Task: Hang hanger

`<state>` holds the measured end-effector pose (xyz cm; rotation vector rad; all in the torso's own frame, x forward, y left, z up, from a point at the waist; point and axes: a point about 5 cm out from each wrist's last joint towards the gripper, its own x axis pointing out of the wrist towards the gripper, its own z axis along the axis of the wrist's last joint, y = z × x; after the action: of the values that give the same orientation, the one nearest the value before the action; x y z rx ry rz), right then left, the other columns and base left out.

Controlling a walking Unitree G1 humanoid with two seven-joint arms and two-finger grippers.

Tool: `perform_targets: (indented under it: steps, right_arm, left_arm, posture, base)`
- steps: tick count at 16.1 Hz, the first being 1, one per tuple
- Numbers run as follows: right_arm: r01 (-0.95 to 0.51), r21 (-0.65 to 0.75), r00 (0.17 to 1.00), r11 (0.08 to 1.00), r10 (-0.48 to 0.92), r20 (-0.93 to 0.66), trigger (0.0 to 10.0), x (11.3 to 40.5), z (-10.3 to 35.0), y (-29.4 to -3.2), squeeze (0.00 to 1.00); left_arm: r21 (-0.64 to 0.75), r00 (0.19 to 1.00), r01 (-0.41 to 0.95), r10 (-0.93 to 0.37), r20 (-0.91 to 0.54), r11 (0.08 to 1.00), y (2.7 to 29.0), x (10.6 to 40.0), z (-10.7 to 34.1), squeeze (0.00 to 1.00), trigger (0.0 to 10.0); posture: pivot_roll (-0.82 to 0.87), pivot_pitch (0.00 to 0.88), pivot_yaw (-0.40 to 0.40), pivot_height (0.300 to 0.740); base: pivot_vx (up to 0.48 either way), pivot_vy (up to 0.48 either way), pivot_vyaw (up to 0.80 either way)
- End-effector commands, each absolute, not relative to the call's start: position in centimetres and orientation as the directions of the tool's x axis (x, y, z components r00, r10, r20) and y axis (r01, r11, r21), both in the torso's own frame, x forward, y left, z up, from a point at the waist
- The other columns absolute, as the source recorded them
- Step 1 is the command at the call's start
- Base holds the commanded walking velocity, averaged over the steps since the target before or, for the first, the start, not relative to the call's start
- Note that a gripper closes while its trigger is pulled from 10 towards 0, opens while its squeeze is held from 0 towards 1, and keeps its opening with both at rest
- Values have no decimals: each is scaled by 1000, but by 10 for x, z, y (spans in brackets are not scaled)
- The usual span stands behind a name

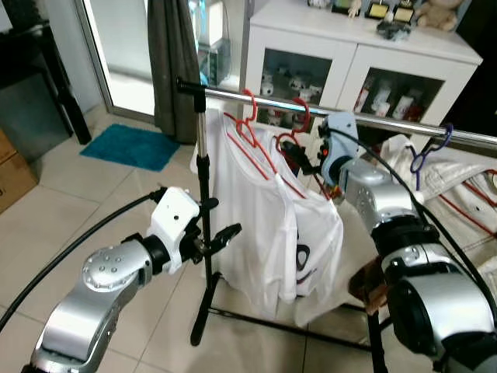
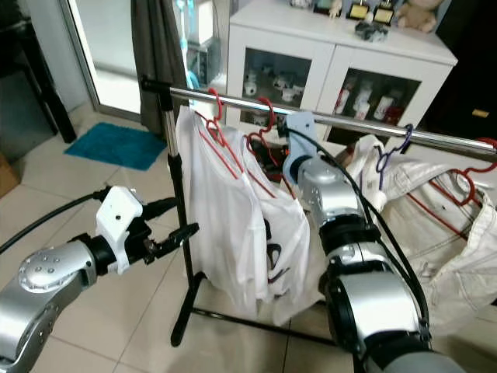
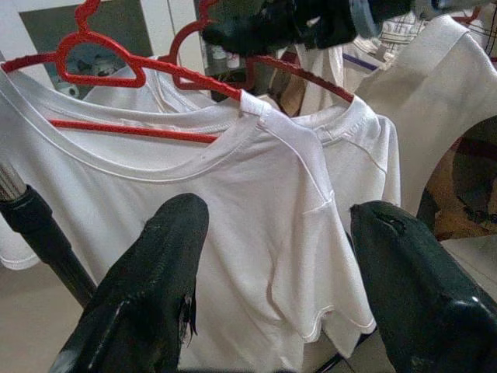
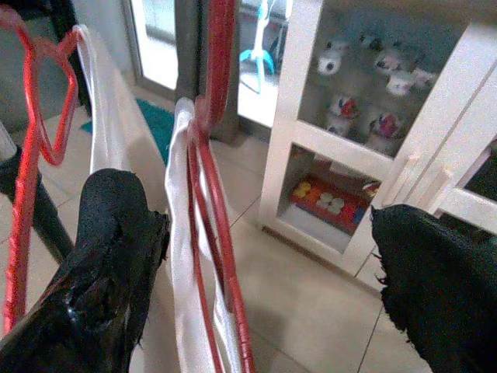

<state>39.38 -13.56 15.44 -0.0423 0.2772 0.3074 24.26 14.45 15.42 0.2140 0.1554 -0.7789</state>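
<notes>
Red hanger (image 1: 291,144) with white shirt (image 1: 311,233) sits on rail (image 1: 256,97), centre of frame. Right gripper (image 1: 305,165) beside its neck, fingers wide, gripping nothing. Left gripper (image 1: 220,237) lower left, wide open, empty. Hanger likely light, stiff, slippery; shirt limp. Best hold: neck below hook.

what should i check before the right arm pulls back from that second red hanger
1. Second red hanger hooked over the rail: ok, hook sits on the bar.
2. Right gripper let go: ok, jaws spread wide, hanger between them and apart from both.
3. White shirt on its hanger: ok, collar sits on it.
4. First red hanger undisturbed: ok, on the rail.
5. Left gripper out of the way: ok, open, low beside the stand pole.
6. Cable free of hooks: cannot tell.
</notes>
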Motion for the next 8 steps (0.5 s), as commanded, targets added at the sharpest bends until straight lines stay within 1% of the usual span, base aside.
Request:
perform_targets:
  steps: [1,2,3,4,8]
  right_arm:
    - [-303,16,919,953,297,-261,10000,397,159,-138,0]
    - [-314,33,911,949,311,-271,6353,398,156,-139,0]
    - [-320,39,907,946,318,-277,6353,398,155,-140,0]
    - [-328,51,897,943,328,-296,0,397,151,-140,0]
    - [-343,70,880,937,347,-325,0,398,148,-140,0]
  left_arm:
    - [138,691,722,-692,-210,678,142,242,158,0,10000]
    - [138,689,723,-694,-209,677,141,242,158,0,10000]
    - [138,688,724,-695,-209,675,141,242,158,0,10000]
    - [137,688,725,-696,-208,675,141,242,157,0,10000]
    - [135,687,725,-696,-209,675,140,241,157,0,10000]
  posture:
    - [-21,0,-62,740]
    - [-23,0,-62,740]
    - [-23,0,-62,740]
    - [-24,0,-64,740]
    - [-26,0,-68,740]
  base:
    - [0,0,0]
    - [0,0,0]
    - [0,0,0]
    - [0,0,0]
    - [0,0,0]
